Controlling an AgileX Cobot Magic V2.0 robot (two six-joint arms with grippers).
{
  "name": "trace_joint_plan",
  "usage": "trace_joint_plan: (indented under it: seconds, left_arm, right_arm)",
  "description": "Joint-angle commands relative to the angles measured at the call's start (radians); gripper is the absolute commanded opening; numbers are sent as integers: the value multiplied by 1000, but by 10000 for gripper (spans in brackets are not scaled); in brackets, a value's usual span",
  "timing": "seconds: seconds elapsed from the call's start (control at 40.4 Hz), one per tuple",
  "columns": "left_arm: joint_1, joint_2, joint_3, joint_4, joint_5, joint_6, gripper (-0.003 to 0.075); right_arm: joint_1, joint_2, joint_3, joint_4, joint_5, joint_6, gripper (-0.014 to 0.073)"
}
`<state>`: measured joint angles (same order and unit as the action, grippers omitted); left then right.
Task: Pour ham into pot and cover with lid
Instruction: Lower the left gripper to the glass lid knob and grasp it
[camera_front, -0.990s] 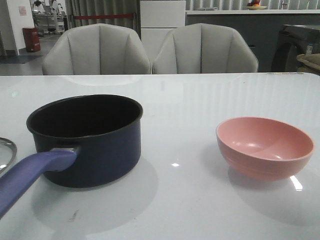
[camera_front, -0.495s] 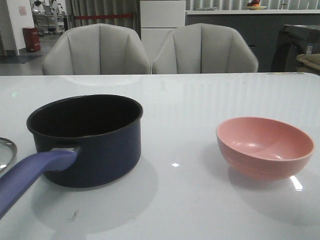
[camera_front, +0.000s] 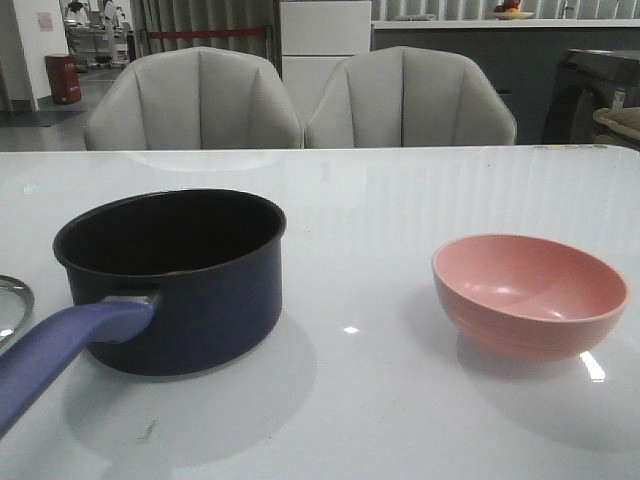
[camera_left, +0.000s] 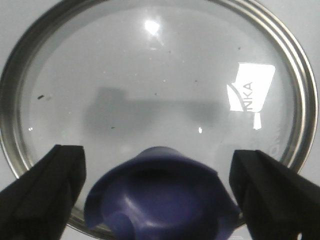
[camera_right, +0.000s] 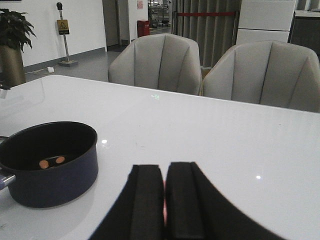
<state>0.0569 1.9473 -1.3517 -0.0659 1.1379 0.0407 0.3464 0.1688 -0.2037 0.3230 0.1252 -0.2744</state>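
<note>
Your left end effector (camera_left: 160, 200) hangs straight over the lid (camera_left: 150, 100), its two fingers (camera_left: 42, 192) spread wide with the blue knob (camera_left: 160, 195) sitting between them and touching neither, so the grasp needs only a drop and a squeeze. The lid lies flat at the table's (camera_front: 380, 420) left edge, just beside the pot's handle (camera_front: 60, 350); the pot (camera_front: 170, 280) stands near the front left. Your right end effector (camera_right: 164, 200) is pressed together, holding nothing, and is much farther from the lid. Two pieces of ham (camera_right: 51, 161) show on the pot's floor. The pink bowl (camera_front: 530, 295), front right, looks empty. In the front view only a sliver of the lid's rim (camera_front: 14, 300) shows, neither arm appears, and the pot's inside is too dark to read.
</note>
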Motion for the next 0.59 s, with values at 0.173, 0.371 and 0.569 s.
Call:
trace_joint_plan:
  seconds: [0.173,0.371,0.569]
  left_arm:
    - [-1,-37,-26,-9,15,-1,440]
    - [-1,-37,-26,-9,46,-1,337]
    - [-1,-37,-26,-9,57,-1,321]
  right_arm:
    - [0,8,-26,2,-83,-8,185]
    - [0,8,-26,2,-83,-8,185]
    - [0,8,-26,2,-83,-8,185]
